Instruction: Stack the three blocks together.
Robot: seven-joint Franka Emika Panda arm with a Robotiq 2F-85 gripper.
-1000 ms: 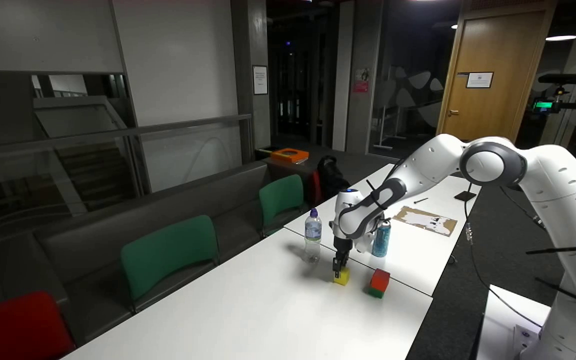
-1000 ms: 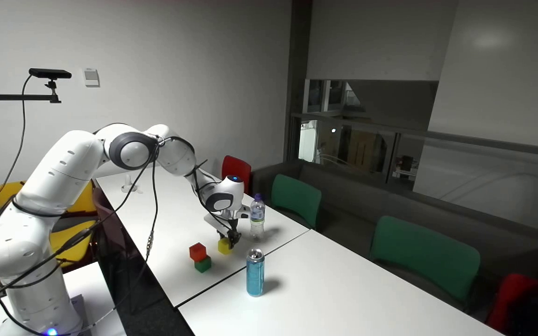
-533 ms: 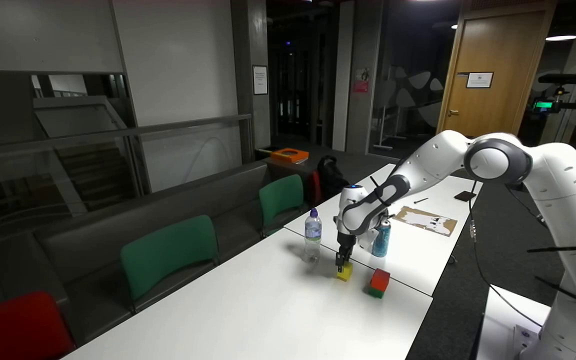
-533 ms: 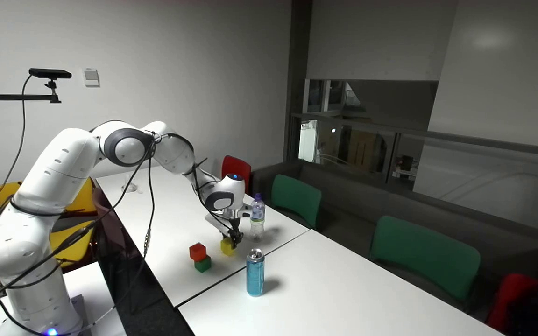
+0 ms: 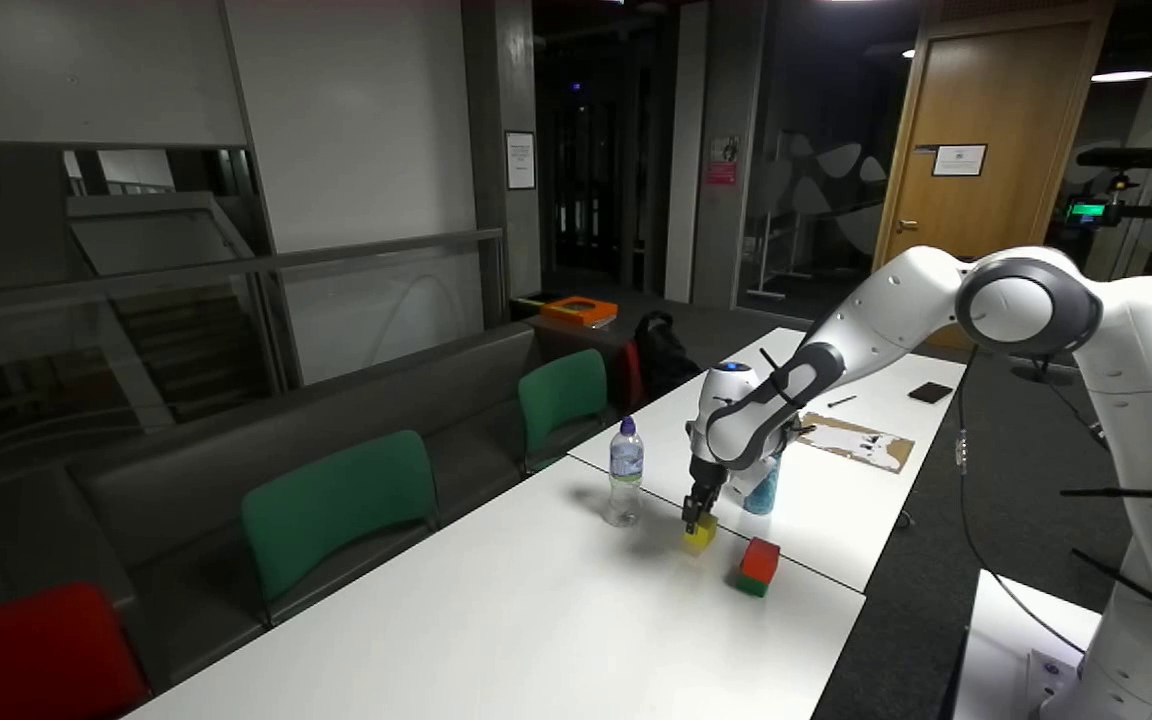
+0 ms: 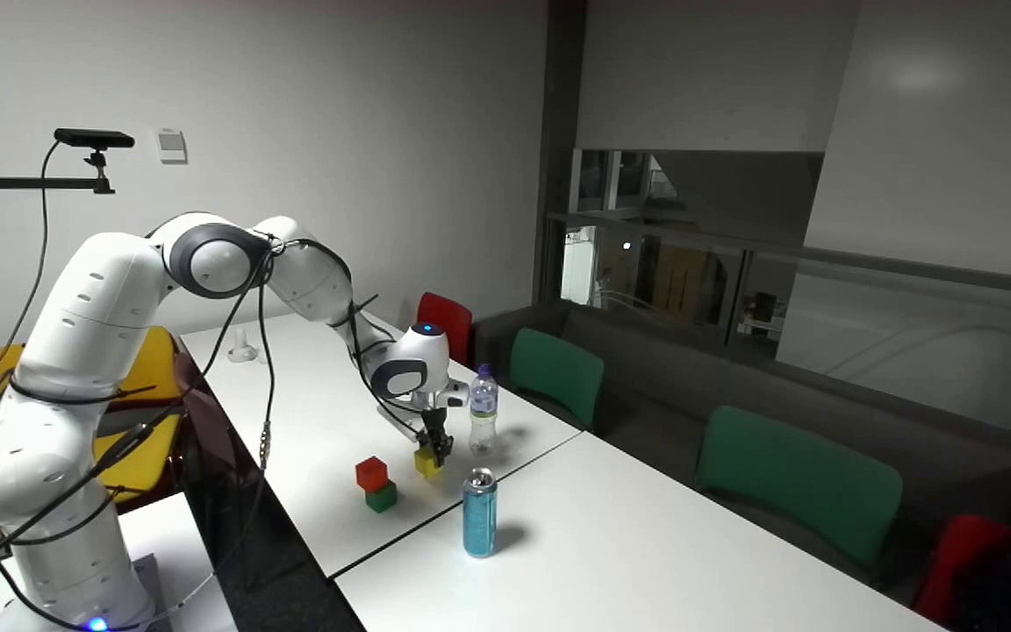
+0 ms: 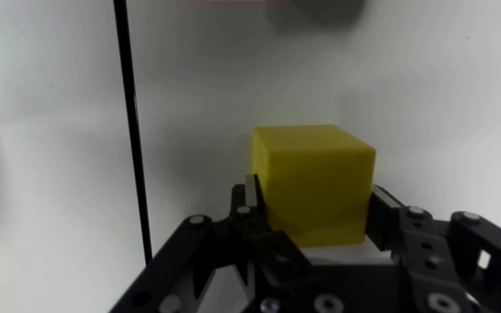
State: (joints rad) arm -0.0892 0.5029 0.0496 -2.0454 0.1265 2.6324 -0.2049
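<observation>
Red block: my landmark, resting on the green block and jutting past it on one side, so a light knock could tip it off.
Yellow block: near the red block, not touching it; it seems to hang just clear of the worktop.
Claw: closed on the yellow block, pinching two opposite sides; part of the block reaches past the pinch, so a caught edge could twist it.
Path to red block: if I carry too low, the yellow block would ram it and split the pair.
Top of red block: letting go off-centre, over that jutting side, could topple everything.
Plastic bottle: farther from the red block than the yellow one; I'd hit it only by steering wrong.
</observation>
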